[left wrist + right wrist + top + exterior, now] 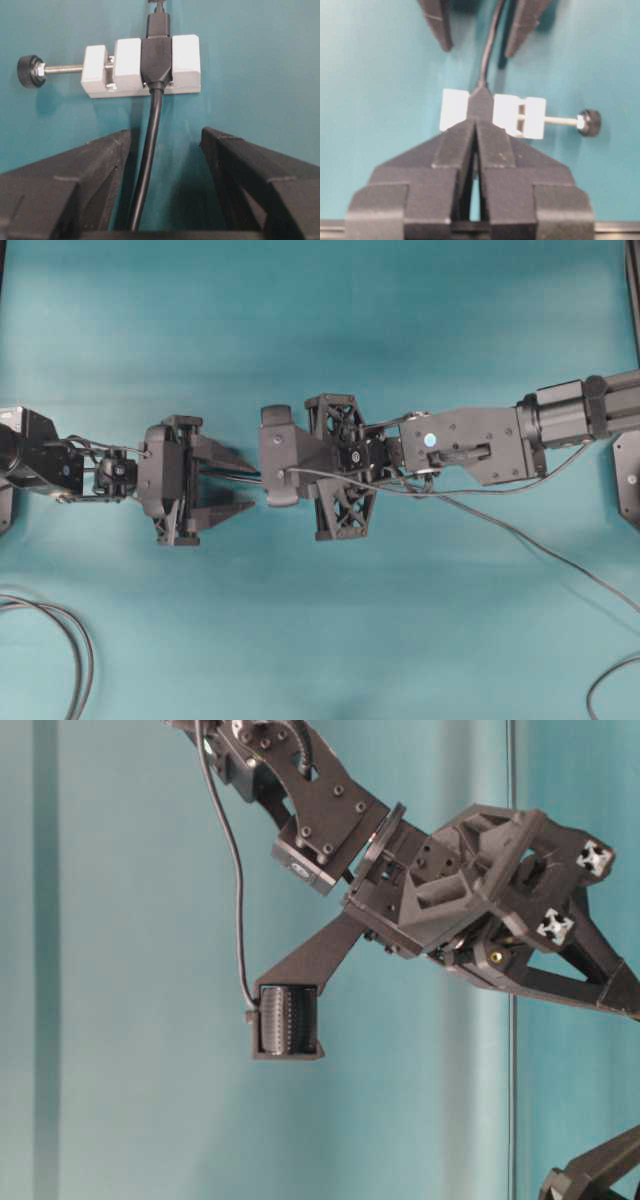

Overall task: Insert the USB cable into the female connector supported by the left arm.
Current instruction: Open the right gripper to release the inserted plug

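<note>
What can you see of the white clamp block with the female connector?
The female connector is a black plug body held in a white, plastic-looking clamp block that lies flat on the teal table. The block has three white jaw pieces on a base. A threaded metal rod runs out sideways to a black knob. A thick black cable leaves it between the open left gripper's fingers. Another black plug meets its far end.

Overhead cam looks straight down on my arms; table-level cam sits close, side-on; my wrist cams face each other, sharing the white clamp block (142,65).
</note>
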### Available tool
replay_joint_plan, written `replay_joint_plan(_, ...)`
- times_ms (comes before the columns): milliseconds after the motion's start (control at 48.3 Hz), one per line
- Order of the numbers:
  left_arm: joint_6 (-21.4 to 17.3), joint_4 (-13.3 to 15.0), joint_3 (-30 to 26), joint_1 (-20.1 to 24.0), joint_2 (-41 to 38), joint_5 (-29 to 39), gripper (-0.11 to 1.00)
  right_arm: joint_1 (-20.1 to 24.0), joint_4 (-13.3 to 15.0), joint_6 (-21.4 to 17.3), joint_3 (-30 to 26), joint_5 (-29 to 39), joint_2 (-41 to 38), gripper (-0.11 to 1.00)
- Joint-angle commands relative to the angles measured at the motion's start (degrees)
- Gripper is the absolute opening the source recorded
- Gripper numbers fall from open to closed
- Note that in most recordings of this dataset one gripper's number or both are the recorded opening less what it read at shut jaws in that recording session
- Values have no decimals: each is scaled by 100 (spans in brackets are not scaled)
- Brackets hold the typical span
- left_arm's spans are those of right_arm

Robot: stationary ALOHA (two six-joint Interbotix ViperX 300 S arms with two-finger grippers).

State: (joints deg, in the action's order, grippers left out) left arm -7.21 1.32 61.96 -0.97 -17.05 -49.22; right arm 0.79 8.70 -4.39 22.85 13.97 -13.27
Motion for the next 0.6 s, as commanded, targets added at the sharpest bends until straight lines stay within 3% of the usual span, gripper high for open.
replay_joint_plan(0, -79, -18, 88, -9, 149, 44, 72, 9, 9, -26, -26, -70, 229, 9)
replay_joint_plan(248, -114, -26, 211, 141, 466, 105, 72, 9, 9, -35, 123, -202, 237, 64)
replay_joint_plan(579, -149, -18, 158, 158, 431, 185, 72, 9, 9, -53, 554, -589, 246, 57)
